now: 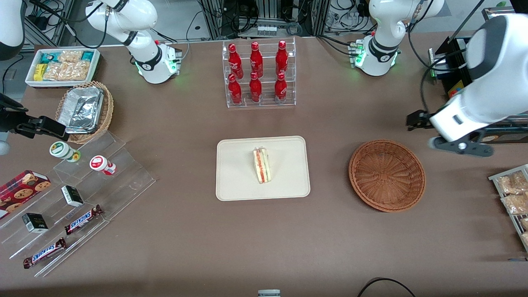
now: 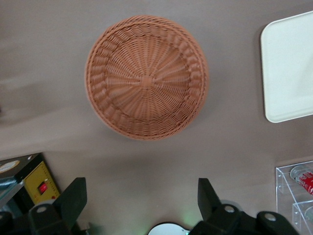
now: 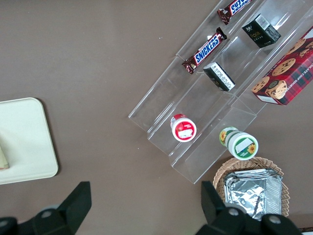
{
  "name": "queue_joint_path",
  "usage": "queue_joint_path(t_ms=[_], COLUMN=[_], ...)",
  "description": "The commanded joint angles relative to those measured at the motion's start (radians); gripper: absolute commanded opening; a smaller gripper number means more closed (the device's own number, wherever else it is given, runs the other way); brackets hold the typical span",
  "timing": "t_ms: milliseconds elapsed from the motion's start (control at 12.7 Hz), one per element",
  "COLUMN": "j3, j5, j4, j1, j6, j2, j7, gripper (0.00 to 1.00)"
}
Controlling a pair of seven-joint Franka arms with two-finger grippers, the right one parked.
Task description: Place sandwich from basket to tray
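The sandwich (image 1: 262, 166), a pale wedge with red and green filling, lies on the cream tray (image 1: 235, 181) in the middle of the table. Beside the tray, toward the working arm's end, sits the round reddish-brown basket (image 1: 387, 175) with nothing in it. My gripper (image 1: 416, 119) hangs above the table, a little farther from the front camera than the basket. In the left wrist view the gripper (image 2: 141, 188) is open with only bare table between its fingers; the basket (image 2: 146, 78) and one end of the tray (image 2: 288, 73) show there too.
A clear rack of red bottles (image 1: 258, 74) stands farther from the front camera than the tray. A tan basket with foil trays (image 1: 84, 109), a white snack bin (image 1: 62, 66) and acrylic steps with candy bars (image 1: 82, 194) lie toward the parked arm's end. Snack packets (image 1: 513, 194) lie in a bin at the working arm's end.
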Motion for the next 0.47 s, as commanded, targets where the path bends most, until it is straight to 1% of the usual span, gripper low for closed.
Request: queue_joint_path(t_ms=[0, 157, 236, 314, 393], j3=[-0.018, -0.013, -0.011, -0.014, -0.014], j5=[0.010, 0.012, 0.030, 0.065, 0.071], j4=[-0.021, -0.024, -0.025, -0.030, -0.028], j1=[0.038, 0.052, 0.055, 0.053, 0.055], j6=[-0.040, -0.053, -0.053, -0.048, -0.038], j2=[-0.072, -0.103, -0.109, -0.117, -0.117], j7=[0.015, 0.017, 0.015, 0.011, 0.011], gripper=[1.00, 1.00, 1.00, 1.00, 1.00])
